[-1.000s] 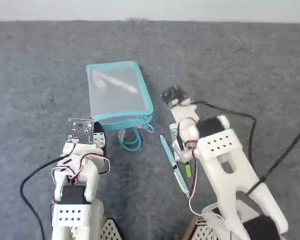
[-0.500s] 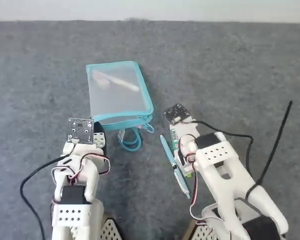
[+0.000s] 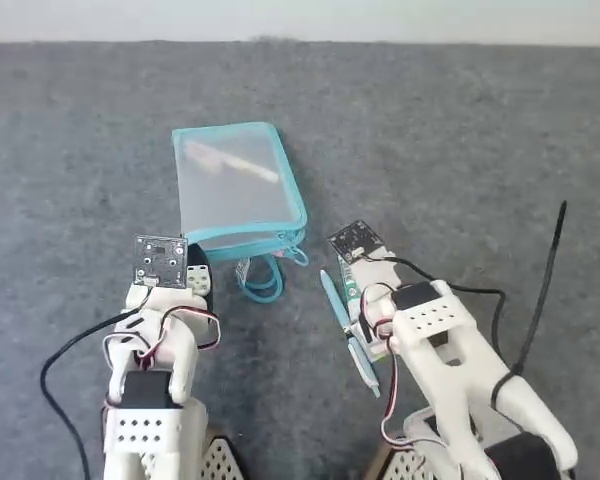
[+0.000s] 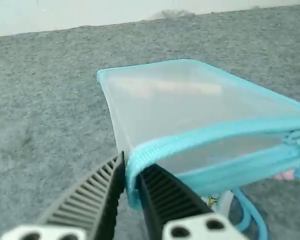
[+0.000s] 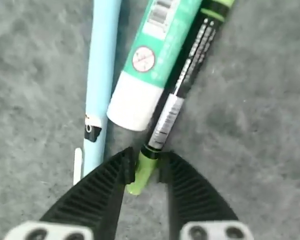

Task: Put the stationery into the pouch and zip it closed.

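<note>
The translucent pouch with teal trim lies flat mid-table, and a pale pink item shows through its face. My left gripper is shut on the pouch's teal zipper edge at the near left corner. To the right of the pouch lie a light blue pen, a green-and-white glue stick and a black-and-green marker, side by side. My right gripper is down over them, its fingers pressed against both sides of the marker's green end. In the high view the blue pen lies just left of the right arm.
A teal wrist loop and a small charm trail from the pouch's zipper end toward the near edge. Grey carpet-like cloth covers the table. A black cable arcs up beside the right arm.
The right arm has drawn back toward the near edge and come down over the stationery, its gripper now on the marker's end. The left arm and pouch have stayed still.
</note>
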Available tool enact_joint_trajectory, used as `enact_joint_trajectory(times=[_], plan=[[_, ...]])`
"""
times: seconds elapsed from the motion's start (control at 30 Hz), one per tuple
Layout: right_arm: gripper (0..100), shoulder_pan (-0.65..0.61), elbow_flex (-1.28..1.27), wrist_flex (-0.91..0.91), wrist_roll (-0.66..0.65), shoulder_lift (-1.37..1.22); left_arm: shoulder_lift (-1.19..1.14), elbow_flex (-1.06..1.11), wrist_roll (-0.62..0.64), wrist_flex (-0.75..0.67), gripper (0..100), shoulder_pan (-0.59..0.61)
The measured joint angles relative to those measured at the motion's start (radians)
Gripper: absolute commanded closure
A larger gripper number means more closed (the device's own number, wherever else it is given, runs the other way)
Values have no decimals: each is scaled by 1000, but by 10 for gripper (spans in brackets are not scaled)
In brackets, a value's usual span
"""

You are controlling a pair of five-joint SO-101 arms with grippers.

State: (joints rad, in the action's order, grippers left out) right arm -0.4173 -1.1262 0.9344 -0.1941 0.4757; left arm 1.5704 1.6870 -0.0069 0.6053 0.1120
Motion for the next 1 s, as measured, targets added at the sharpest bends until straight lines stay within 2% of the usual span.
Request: enact_joint_trajectory(times=[0.17,0.3,0.4,0.53,0.8,1.0], plan=[[991,12,6,32,0,12,0,0,0,0,988,0],[992,126,104,120,-15,43,0,0,0,0,988,0],[992,207,218,207,-60,94,0,0,0,0,988,0],[992,203,417,394,-117,140,0,0,0,0,988,0],[992,-26,766,778,-166,152,0,0,0,0,988,0],[992,-203,792,821,-169,158,0,0,0,0,988,0]])
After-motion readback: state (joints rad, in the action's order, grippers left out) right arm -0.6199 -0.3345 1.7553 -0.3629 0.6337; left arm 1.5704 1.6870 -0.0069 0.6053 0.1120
